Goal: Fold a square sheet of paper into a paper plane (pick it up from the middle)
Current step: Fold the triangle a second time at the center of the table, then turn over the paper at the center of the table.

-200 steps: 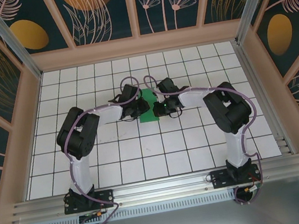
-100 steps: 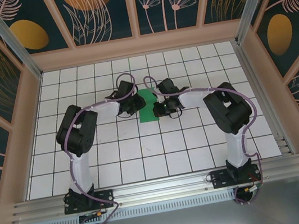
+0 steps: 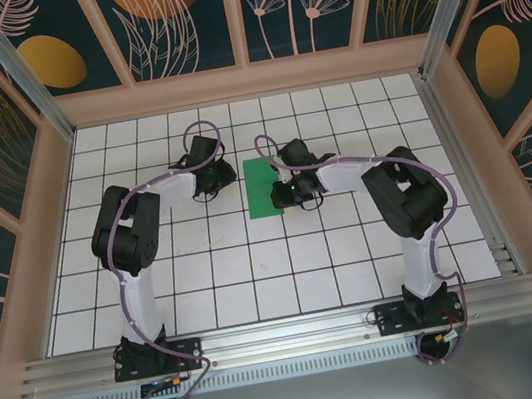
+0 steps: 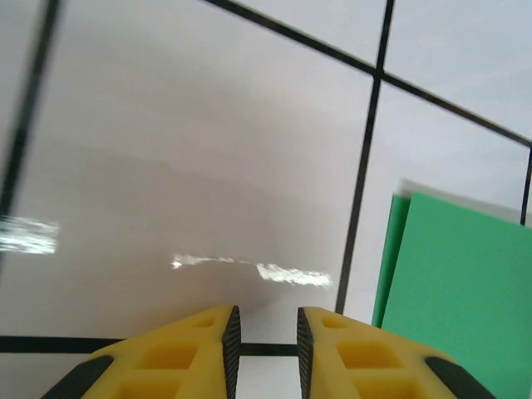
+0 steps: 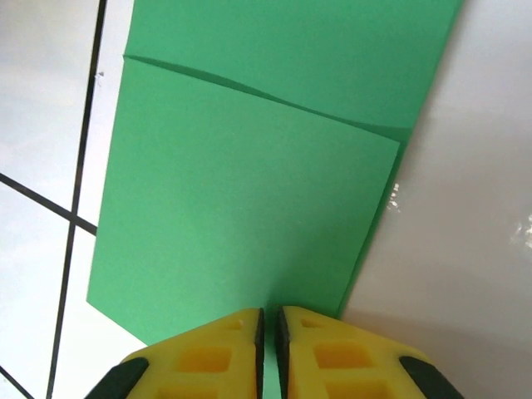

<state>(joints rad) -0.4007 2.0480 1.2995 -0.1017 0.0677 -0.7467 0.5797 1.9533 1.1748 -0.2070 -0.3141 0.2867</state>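
Green paper (image 3: 263, 188) (thin, limp, likely slippery) suits a mid-edge pinch; left tool (image 4: 264, 332) narrow, empty; right tool (image 5: 268, 324) nearly shut, grip unclear.

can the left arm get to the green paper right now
Probably yes: the left gripper is just left of the green paper, bare table between; the right gripper sits at its opposite edge.

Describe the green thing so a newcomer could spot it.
On the white gridded table, near its middle, the sheet of paper lies between the left gripper and right gripper. It is bright green, folded over, among white tiles and black arms.
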